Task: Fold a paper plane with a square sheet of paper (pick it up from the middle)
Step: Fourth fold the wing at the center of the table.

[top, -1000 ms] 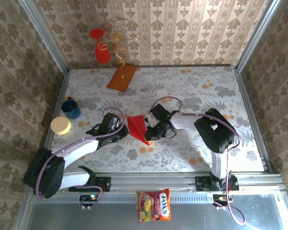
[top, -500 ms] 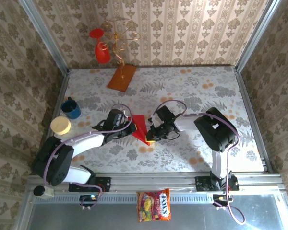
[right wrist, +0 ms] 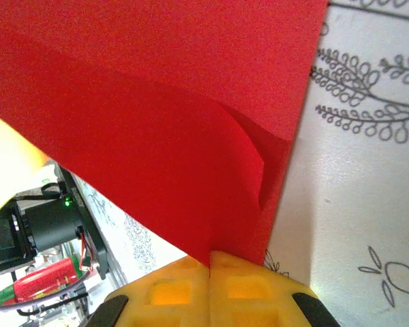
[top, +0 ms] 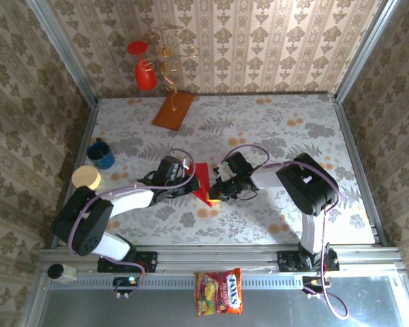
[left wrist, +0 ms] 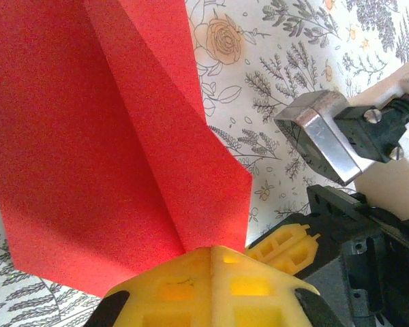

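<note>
The square sheet of paper (top: 202, 176) is bright red and folded with creases into a narrow paper plane shape. It is held just above the table's middle between both arms. My left gripper (top: 191, 184) meets it from the left, and its yellow fingers are shut on the paper's lower edge (left wrist: 211, 253). The red paper (left wrist: 109, 136) spreads away above them. My right gripper (top: 214, 196) comes from the right, shut on the paper's near end (right wrist: 210, 259). A curled fold of the paper (right wrist: 157, 136) stands over its fingers. The right fingertips (left wrist: 286, 246) sit close beside the left ones.
An orange-brown board (top: 173, 109) lies at the back, under a wire stand with a red goblet (top: 144, 71). A blue cup (top: 101, 153) and a yellow round lid (top: 86, 178) sit at the left edge. A candy bag (top: 219, 291) lies in front of the arm bases.
My left gripper has moved right, still pinching the paper. The right gripper, holding the paper throughout, stayed nearly in place and the paper tipped up.
</note>
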